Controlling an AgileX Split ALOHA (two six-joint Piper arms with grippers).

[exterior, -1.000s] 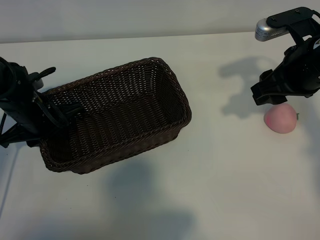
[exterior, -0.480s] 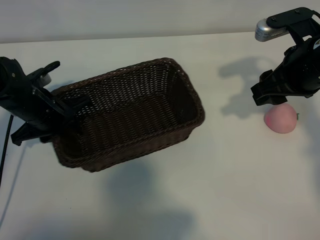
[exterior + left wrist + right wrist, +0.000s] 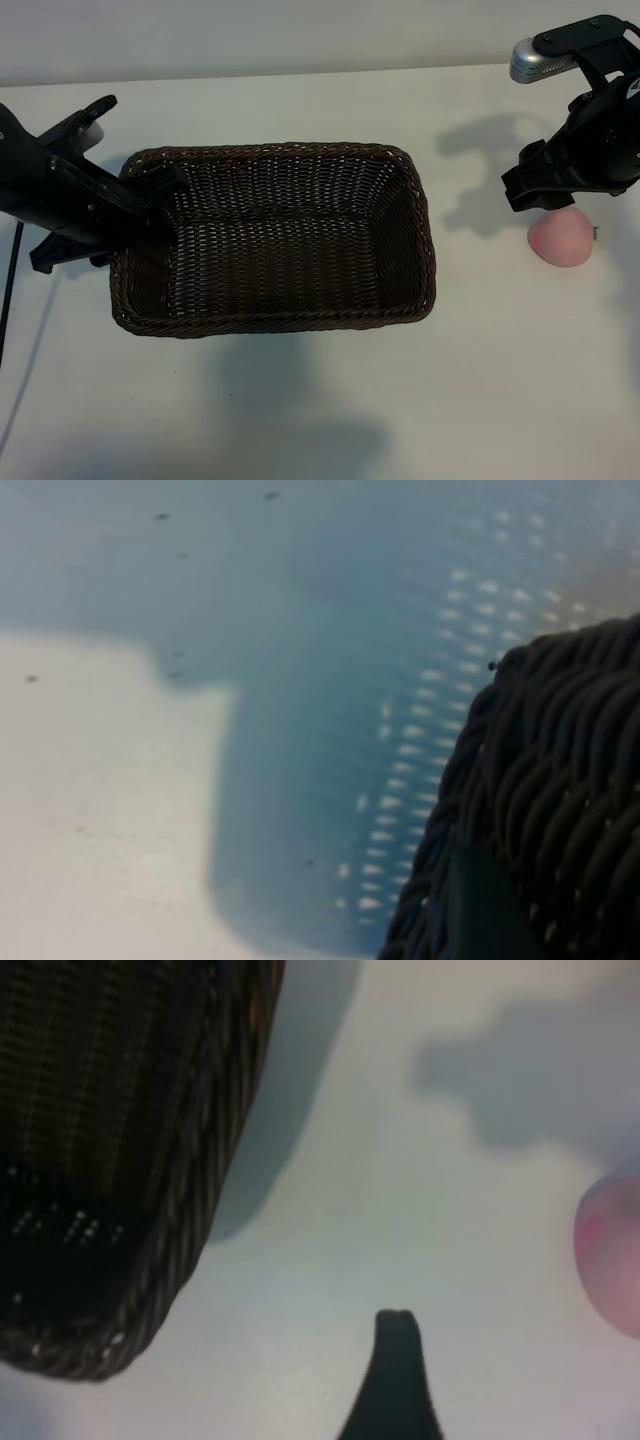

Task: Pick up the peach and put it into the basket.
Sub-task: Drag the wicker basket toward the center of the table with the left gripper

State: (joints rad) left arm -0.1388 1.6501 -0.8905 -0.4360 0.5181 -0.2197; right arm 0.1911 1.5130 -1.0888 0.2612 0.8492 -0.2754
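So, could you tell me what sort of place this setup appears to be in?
Probably a lab or test bench for robot manipulation rather than a home. A plain white table against a bare wall holds only a wicker basket and a peach, with two black robot arms mounted at either side.

A white table (image 3: 330,400) fills the view, crossed by soft grey shadows, with a pale wall (image 3: 300,35) behind it.
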